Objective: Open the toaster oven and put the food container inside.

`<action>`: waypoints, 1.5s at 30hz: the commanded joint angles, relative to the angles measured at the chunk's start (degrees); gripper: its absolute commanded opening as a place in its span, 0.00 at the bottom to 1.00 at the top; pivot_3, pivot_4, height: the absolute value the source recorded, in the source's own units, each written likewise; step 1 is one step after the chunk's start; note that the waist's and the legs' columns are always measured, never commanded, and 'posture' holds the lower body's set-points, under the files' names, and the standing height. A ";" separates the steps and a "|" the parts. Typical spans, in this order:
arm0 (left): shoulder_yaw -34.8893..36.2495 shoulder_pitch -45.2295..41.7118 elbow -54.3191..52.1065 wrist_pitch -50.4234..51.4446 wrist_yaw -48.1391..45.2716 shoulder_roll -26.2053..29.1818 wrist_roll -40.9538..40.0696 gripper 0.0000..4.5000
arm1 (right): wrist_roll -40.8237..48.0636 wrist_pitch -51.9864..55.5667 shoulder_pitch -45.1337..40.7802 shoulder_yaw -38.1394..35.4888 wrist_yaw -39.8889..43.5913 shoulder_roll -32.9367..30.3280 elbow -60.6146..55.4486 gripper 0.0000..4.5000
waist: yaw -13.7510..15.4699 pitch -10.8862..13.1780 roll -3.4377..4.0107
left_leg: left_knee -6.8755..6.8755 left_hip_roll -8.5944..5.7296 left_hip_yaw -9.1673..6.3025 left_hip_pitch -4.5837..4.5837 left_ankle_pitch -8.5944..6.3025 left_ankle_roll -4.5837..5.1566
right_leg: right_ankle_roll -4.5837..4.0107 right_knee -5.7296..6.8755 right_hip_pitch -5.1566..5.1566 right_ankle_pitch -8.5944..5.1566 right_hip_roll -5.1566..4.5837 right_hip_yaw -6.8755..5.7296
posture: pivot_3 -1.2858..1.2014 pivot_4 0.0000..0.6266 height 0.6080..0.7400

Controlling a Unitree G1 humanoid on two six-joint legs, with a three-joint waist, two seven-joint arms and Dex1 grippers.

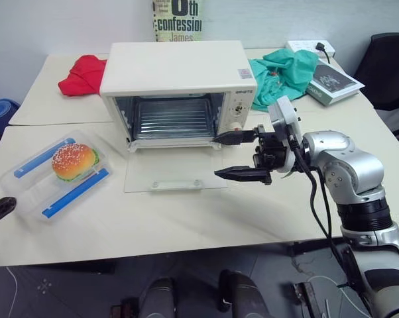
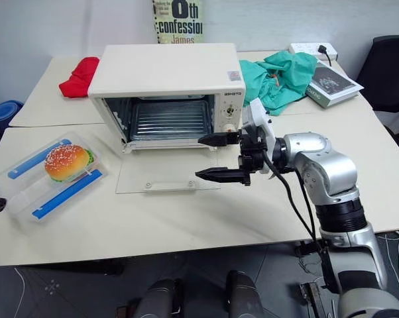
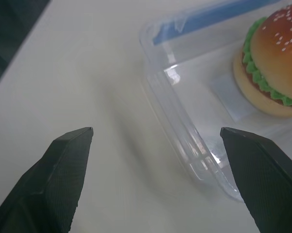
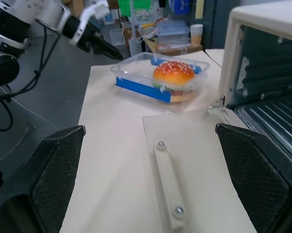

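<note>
Left wrist view: left gripper (image 3: pixel 155 141) spread wide at food container (image 3: pixel 185 131) end wall, right gripper (image 1: pixel 242 156) wide, empty; looks light, slick, flexy — pinch rim.

You have two cream tables (image 1: pixel 186 225) butted together. The near one carries the toaster oven (image 1: pixel 176 73), glass door (image 1: pixel 175 173) flat on the surface, and the food container (image 1: pixel 54 175) well to its left. The far one holds a red cloth (image 1: pixel 83 74), green cloth (image 1: pixel 285 73), book (image 1: pixel 332 83) and power strip (image 1: pixel 311 47).
</note>
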 commanded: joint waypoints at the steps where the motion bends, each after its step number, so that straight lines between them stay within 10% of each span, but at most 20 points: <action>1: -3.26 -3.30 4.79 -0.99 2.54 1.35 2.02 0.99 | 2.65 1.83 2.26 -2.08 -1.80 -0.23 -5.49 1.00 | -0.09 -0.06 -0.11 | 0.00 0.00 0.00 0.00 -0.01 -0.04 | 0.00 0.03 0.00 0.00 -0.01 0.00 | 0.52 0.24 1.00; 10: -10.84 -11.29 12.66 -5.67 4.87 0.35 2.14 0.99 | 6.11 4.91 6.67 -5.56 -6.45 -1.15 -11.40 1.00 | -0.23 -0.10 -0.17 | 0.00 0.03 0.12 0.00 -0.01 -0.10 | -0.01 0.03 -0.05 0.00 -0.01 -0.01 | 0.52 0.24 1.00; 26: -18.43 -14.82 22.87 -12.34 8.47 2.14 5.09 0.01 | 11.24 9.11 8.30 -9.21 -7.19 -7.02 -14.30 1.00 | 0.06 -0.15 -0.09 | 0.00 0.01 0.22 0.12 -0.02 -0.04 | -0.01 0.13 -0.06 0.00 -0.07 0.04 | 0.52 0.24 1.00; 45: -13.94 -19.59 17.95 -5.06 2.21 13.90 0.23 0.00 | 8.74 5.57 10.68 -12.54 -9.04 -10.40 -12.67 1.00 | -0.05 -0.16 -0.40 | -0.02 0.23 0.40 0.11 -0.14 -0.14 | -0.15 -0.01 -0.11 -0.08 0.09 0.03 | 0.52 0.24 1.00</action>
